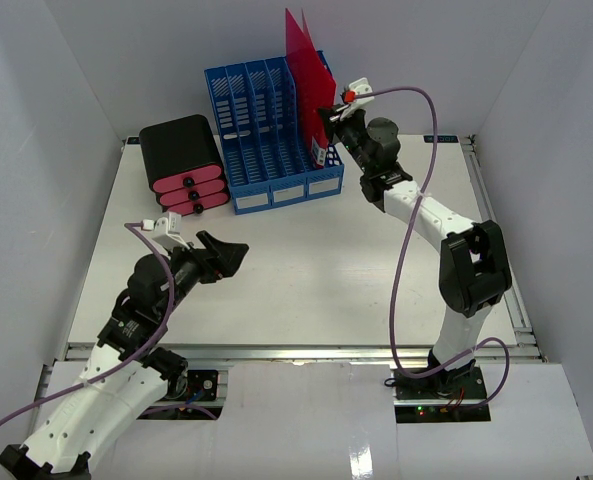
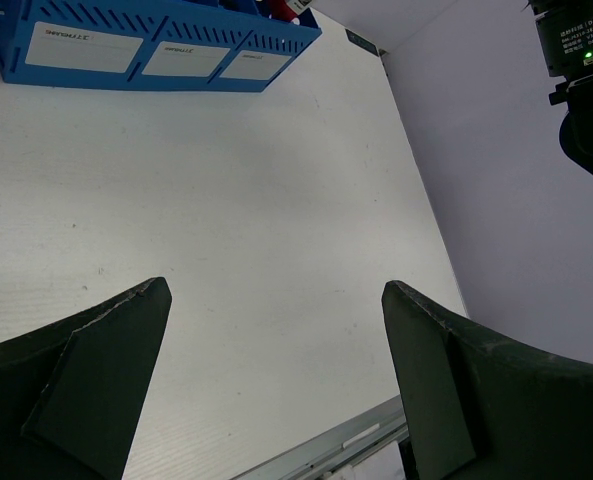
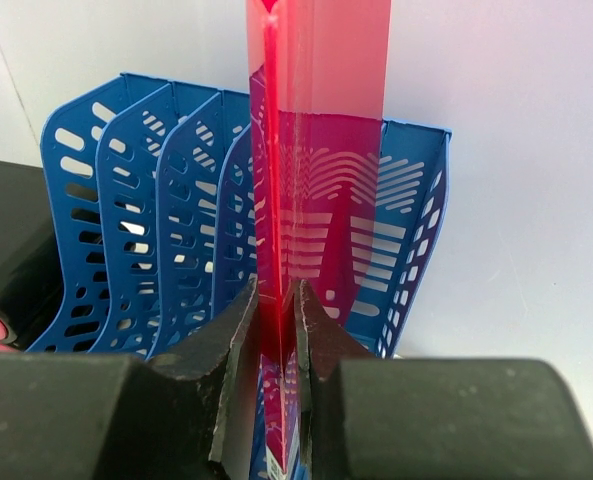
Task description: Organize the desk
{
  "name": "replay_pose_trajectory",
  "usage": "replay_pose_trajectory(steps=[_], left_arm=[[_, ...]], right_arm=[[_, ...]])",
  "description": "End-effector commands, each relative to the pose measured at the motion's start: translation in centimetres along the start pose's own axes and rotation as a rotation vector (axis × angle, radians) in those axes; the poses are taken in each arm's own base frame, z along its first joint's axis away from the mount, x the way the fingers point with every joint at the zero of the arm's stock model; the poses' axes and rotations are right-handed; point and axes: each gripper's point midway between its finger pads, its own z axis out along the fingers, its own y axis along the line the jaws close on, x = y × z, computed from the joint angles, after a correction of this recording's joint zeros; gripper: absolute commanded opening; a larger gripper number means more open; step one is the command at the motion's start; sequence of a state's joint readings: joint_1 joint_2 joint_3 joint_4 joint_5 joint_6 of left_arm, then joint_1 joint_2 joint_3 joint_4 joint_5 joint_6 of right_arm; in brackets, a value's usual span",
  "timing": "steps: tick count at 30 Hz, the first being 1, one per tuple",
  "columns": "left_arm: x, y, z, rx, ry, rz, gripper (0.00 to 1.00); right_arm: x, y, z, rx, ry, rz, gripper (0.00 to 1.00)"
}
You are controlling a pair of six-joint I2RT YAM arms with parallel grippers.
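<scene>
The right fingers [image 3: 231,340] pinch the side edge of an upright red folder [image 3: 316,150] standing in the rightmost slot of the blue file rack [image 1: 266,130]. The left fingers [image 2: 116,350] are spread wide, touching nothing, above the white desk surface [image 1: 306,270] that stretches between both arms.

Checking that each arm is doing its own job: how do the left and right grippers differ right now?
The left gripper is open and empty; the right gripper is shut on the red folder. The left gripper hangs over bare desk; the right gripper is at the blue file rack, holding the folder upright at its right end. Both have dark fingers.
</scene>
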State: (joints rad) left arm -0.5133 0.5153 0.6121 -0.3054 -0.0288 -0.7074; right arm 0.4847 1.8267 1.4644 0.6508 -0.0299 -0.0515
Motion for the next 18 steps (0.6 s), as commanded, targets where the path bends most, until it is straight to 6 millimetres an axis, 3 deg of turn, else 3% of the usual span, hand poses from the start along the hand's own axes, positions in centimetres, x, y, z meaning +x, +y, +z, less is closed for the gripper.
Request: replay_pose_trajectory(steps=[1,15,18], left_arm=[[-0.3,0.4,-0.1,-0.016,-0.016,0.019,0.98],[-0.2,0.6,0.2,-0.028,-0.006,0.029,0.98],[-0.3,0.5,0.2,-0.026,-0.007,0.031,0.98]], right_arm=[[-0.6,0.3,1.0,-0.017,-0.043,-0.019,0.08],[2.1,0.4,0.8,-0.018,-0.001,-0.010,0.08],[1.9,0.4,0.3,-0.018,-0.001,-0.002,0.08]])
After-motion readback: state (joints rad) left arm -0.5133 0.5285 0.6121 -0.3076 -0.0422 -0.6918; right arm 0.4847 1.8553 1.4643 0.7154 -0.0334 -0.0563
